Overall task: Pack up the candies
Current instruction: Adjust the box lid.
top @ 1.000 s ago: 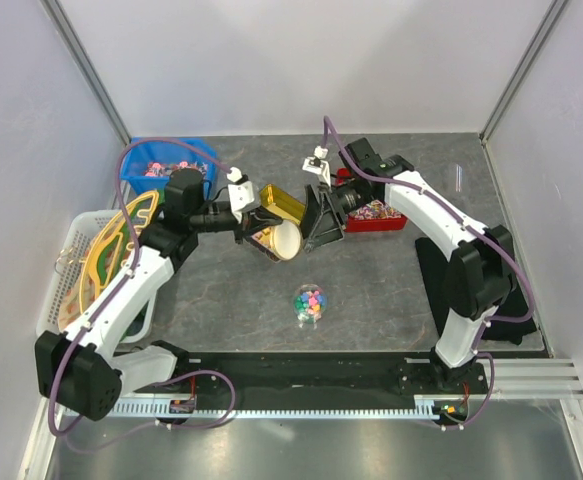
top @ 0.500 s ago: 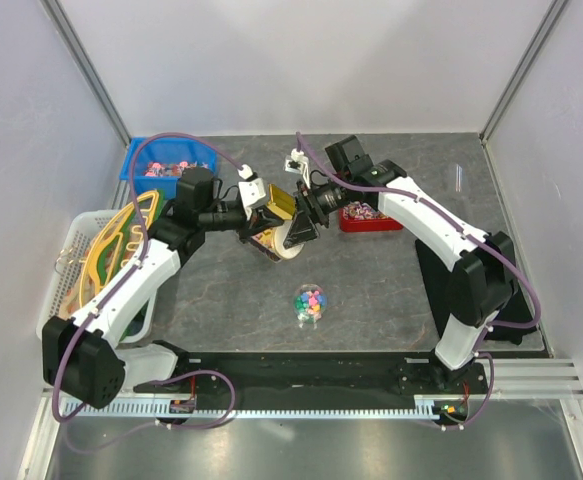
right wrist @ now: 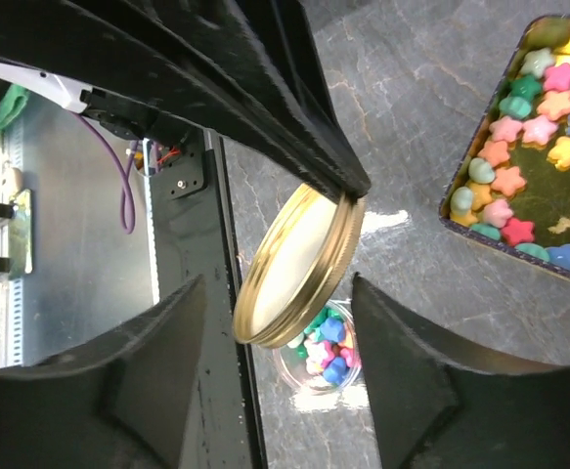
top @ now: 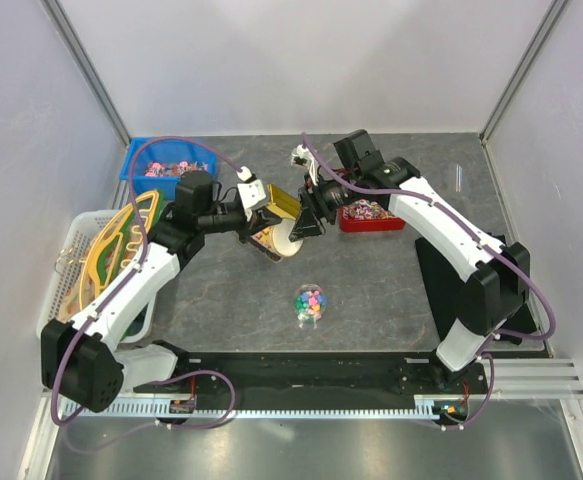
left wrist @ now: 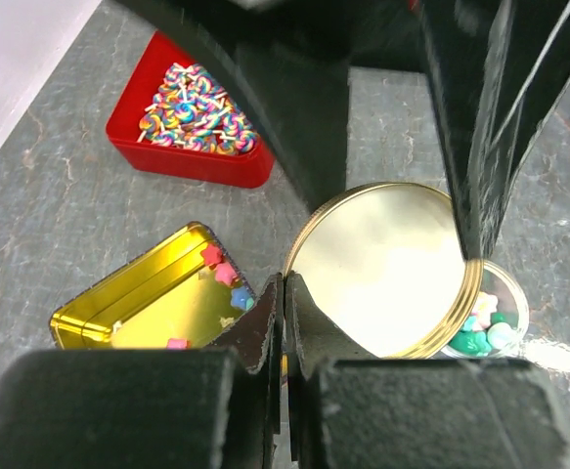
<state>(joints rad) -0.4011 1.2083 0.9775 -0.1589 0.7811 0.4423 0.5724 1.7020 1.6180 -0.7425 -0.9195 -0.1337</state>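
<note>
Closing in over the last second, right jaws, half open, now straddle the lid (top: 289,236) pinched in shut left jaws; handover looks near. Meanwhile the candies (top: 312,298) sit in a jar (top: 299,309) toward the bench's near edge.

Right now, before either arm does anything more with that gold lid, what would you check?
1. Left gripper shut on the gold lid's edge: ok.
2. Right gripper open, one finger on each side of the lid: ok.
3. Right fingers already touching the lid: cannot tell.
4. Jar upright and uncovered, ready for the lid: ok.
5. All candies packed: not ok, many lie loose in the gold tin.
</note>
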